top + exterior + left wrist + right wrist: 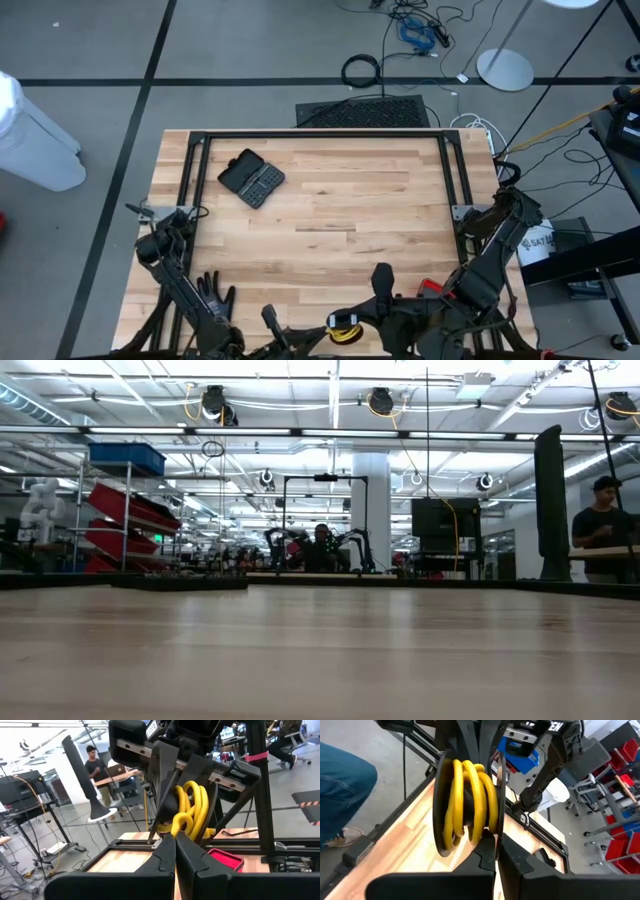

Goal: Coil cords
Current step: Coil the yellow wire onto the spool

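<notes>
**Yellow coil caught between two closed grippers at the table's near edge**

The cord (pixel 344 325) is thin, glossy and yellow, wound into several tight loops around a small black round part. It hangs above the pale, grained butcher-block table (pixel 330 215), framed by black rails. Both grippers meet at it — the left gripper (pixel 175 840) and the right gripper (pixel 490 837) each have their fingers pressed together, with the loops just beyond the tips. A dark ribbed case (pixel 251 178) lies well apart, and a black glove (pixel 211 293) sits beside the left arm. Beyond is a bright workshop with shelving.
</notes>
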Robot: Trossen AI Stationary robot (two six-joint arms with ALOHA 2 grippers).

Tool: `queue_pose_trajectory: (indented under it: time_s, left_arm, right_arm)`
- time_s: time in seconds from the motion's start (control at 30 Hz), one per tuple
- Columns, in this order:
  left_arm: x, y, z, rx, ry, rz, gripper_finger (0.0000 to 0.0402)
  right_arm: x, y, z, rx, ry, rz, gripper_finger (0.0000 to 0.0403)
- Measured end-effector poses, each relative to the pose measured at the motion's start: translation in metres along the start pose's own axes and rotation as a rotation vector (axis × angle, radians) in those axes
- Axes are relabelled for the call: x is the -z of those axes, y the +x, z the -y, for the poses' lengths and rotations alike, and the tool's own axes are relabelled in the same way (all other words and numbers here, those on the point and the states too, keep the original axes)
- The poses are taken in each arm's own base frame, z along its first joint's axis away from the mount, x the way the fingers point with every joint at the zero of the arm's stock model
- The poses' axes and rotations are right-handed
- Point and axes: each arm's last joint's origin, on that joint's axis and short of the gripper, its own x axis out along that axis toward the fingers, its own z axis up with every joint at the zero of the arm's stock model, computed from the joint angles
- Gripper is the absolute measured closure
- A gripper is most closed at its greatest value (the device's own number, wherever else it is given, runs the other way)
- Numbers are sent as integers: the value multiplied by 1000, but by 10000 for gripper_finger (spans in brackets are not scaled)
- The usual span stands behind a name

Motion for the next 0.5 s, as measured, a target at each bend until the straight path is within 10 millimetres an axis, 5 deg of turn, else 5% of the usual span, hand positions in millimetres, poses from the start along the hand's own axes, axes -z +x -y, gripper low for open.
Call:
queue_pose_trajectory:
  time_s: [0.5]
  left_arm:
    - [-2, -8, 1, 13, -2, 2, 401]
  right_arm:
    - [3, 4, 0, 60, -26, -32, 402]
